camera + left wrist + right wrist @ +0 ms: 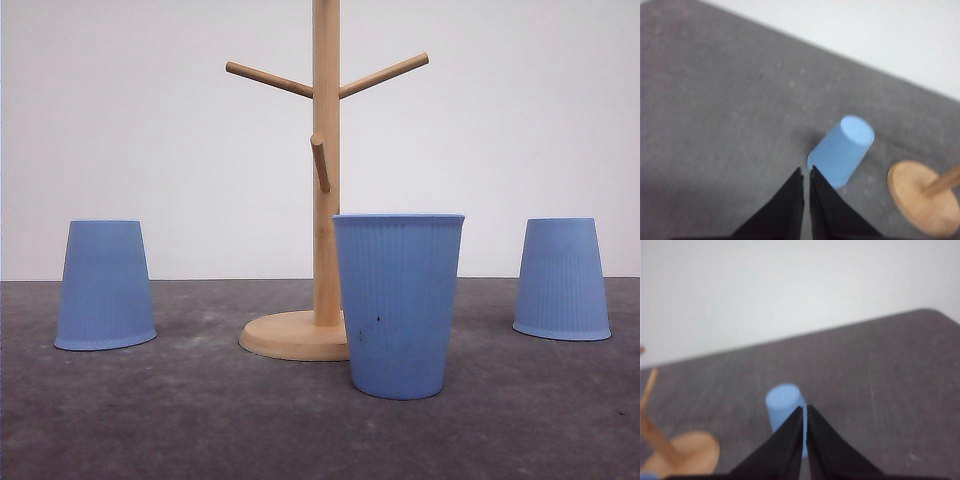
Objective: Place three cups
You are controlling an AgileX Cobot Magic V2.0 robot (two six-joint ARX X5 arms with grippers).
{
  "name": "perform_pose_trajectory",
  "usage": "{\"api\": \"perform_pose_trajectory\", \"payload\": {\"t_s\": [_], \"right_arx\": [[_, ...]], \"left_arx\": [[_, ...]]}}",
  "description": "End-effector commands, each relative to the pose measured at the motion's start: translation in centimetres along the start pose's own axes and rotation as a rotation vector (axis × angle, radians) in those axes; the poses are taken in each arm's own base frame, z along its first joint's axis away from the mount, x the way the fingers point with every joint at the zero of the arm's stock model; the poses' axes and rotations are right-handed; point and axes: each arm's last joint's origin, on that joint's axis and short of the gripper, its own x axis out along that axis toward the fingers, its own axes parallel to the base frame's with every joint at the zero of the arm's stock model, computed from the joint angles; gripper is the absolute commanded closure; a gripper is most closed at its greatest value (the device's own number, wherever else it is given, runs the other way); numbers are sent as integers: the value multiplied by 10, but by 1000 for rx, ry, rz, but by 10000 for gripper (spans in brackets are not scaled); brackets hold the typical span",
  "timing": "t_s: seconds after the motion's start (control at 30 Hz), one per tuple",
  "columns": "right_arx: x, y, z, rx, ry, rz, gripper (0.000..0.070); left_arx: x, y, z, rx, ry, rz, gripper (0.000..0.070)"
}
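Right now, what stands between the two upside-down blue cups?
In the front view, between the left cup and right cup stand the wooden stand and an upright cup.

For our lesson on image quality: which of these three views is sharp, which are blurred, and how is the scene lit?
Front view: sharp, with ribbing crisp on the middle cup, and soft, even light with faint shadows. Left wrist view: blurred; the left cup and stand base look smeared. Right wrist view: soft, hazy right cup.

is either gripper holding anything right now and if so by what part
Nothing is held. The left gripper and right gripper are both shut on air, and all three cups stand free on the table.
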Motion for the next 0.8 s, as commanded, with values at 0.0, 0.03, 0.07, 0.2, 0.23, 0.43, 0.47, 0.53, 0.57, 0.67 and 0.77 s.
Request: {"api": "perform_pose_trajectory", "payload": {"t_s": [0.0,0.03,0.07,0.2,0.23,0.43,0.47,0.53,0.57,0.67,0.77], "right_arx": [[0,2,5,-68,56,7,693],[1,3,6,-88,92,10,693],[2,4,8,-110,125,18,693],[11,6,11,-206,247,69,693],[13,7,11,-224,271,84,693],[26,12,7,-301,359,160,693],[27,13,7,-317,364,176,693],[28,17,5,-353,376,202,693],[29,19,4,-372,384,213,693],[32,24,1,-416,411,251,692],[35,28,-1,-433,429,286,686]], "left_arx": [[-2,-3,7,28,48,0,697],[-2,-5,10,37,81,-7,697],[-2,-6,12,47,115,-20,697],[5,-13,20,111,261,-109,697],[7,-15,21,127,290,-133,697],[19,-25,25,218,375,-245,697],[20,-27,24,248,385,-267,696],[23,-32,22,312,413,-312,696],[25,-34,21,344,425,-332,696],[29,-40,18,450,451,-381,696],[32,-43,16,510,469,-406,657]]}}
